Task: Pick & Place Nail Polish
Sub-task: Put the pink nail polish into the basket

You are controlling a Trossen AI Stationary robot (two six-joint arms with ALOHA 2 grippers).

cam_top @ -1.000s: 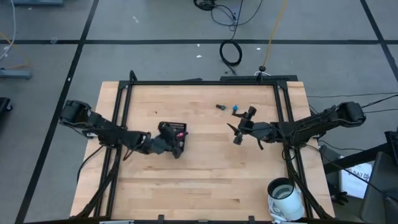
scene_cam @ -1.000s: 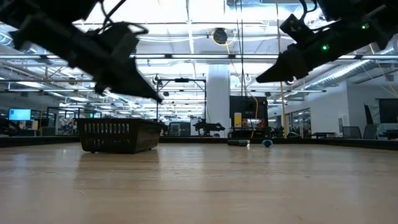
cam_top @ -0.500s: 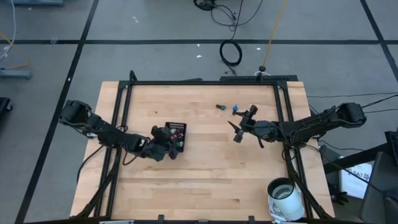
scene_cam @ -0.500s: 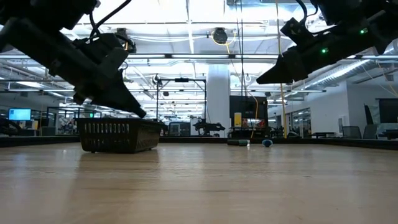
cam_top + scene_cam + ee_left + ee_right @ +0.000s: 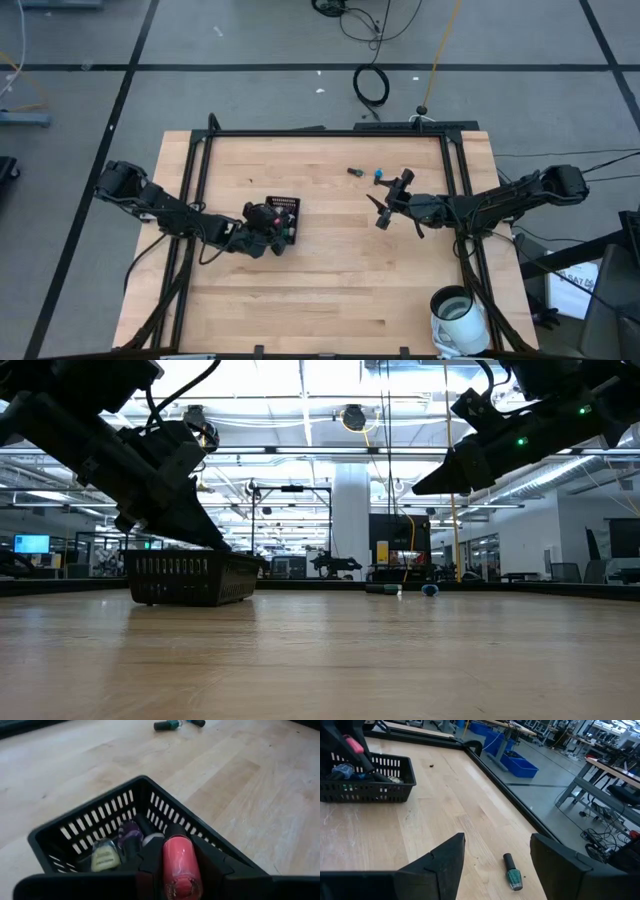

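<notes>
Left gripper [image 5: 181,870] pinched a pink bottle [image 5: 179,862] over the black basket [image 5: 75,827]; its cap showed past the fingertips. Inside, a yellowish and a purple bottle were partly hidden. Right gripper [image 5: 495,857] hung spread above a teal bottle [image 5: 512,872] on the table [image 5: 445,800].

No readable writing anywhere: the pale yellow-green bottle [image 5: 104,861] in the black slotted basket [image 5: 60,837] carries a printed mark, too blurred to read.

grey floor [image 5: 250,40] with dark tape lines, bright ceiling strip lights [image 5: 300,380], white pillar [image 5: 351,520], blue bins [image 5: 512,762] out back
</notes>
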